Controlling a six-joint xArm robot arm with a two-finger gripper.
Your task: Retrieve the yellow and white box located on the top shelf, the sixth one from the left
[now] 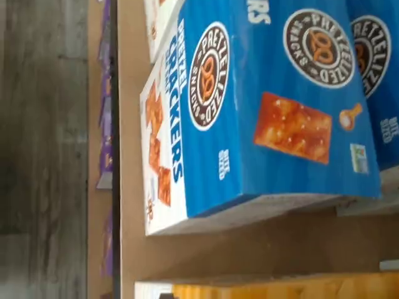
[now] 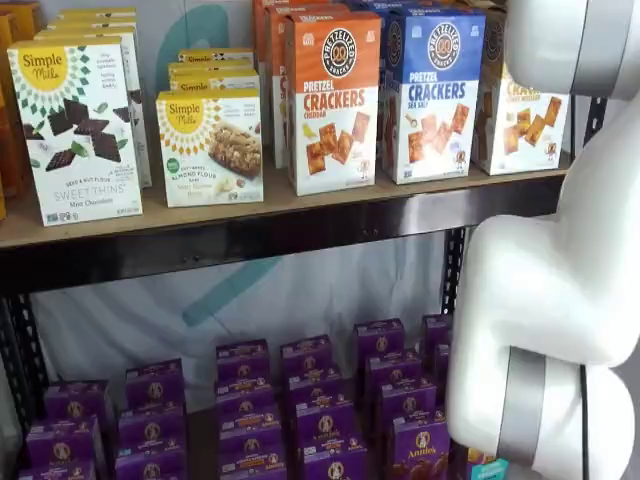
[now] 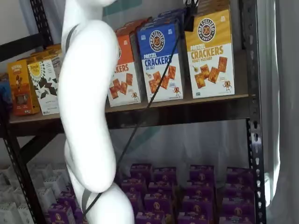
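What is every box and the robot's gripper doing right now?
yellow and white box: upright on the top shelf, untouched.
blue-topped box: upright beside it.
orange-topped box: upright.
purple boxes: standing in rows below.
gripper: only black fingers show; cannot tell.

The wrist view hangs close above the blue-topped box [image 1: 293,112] on the top shelf [image 1: 249,249], looking down, its picture turned sideways. One shelf view faces the shelves from the front, near the top shelf [image 2: 300,225], the white arm [image 2: 550,300] at its right edge. The other looks at an angle toward the shelf's right end. Both share the blue-topped box [image 2: 430,95] [image 3: 160,60] and the yellow and white box [image 2: 520,115] [image 3: 210,53].
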